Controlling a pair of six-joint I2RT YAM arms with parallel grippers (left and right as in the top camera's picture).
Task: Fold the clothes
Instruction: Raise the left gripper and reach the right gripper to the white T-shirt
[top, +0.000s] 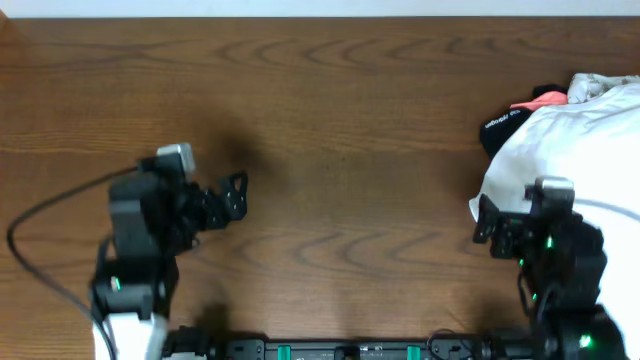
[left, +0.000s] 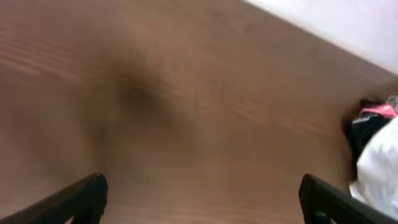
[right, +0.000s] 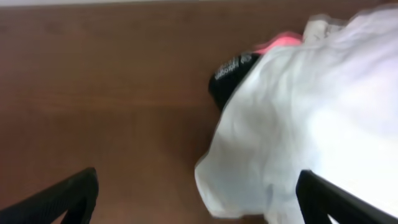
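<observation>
At the left, the left gripper (top: 236, 192) hangs over bare wood of the table (top: 340, 90), jaws spread wide and empty, well apart from any cloth. The middle of the table shows only wood grain, which makes it the natural place to lay the garment out.

Toward the right, a black garment with white lettering (top: 500, 127) and a pink piece of cloth (top: 545, 99) lie at the far side of the heap, touching it. The white T-shirt (top: 585, 135) lies bunched at the right edge of the table, partly out of the overhead view. No sleeve, hem or collar can be told apart.

The right gripper (right: 198, 193) hovers at the near left edge of the shirt, fingers released and holding nothing.

The step in hand seems to be taking up the shirt. To do it well, the right gripper should pinch only white fabric at the near edge, clear of the black garment, and drag it left into open space. The left gripper should then take a second edge so the cloth spreads flat before any fold.
</observation>
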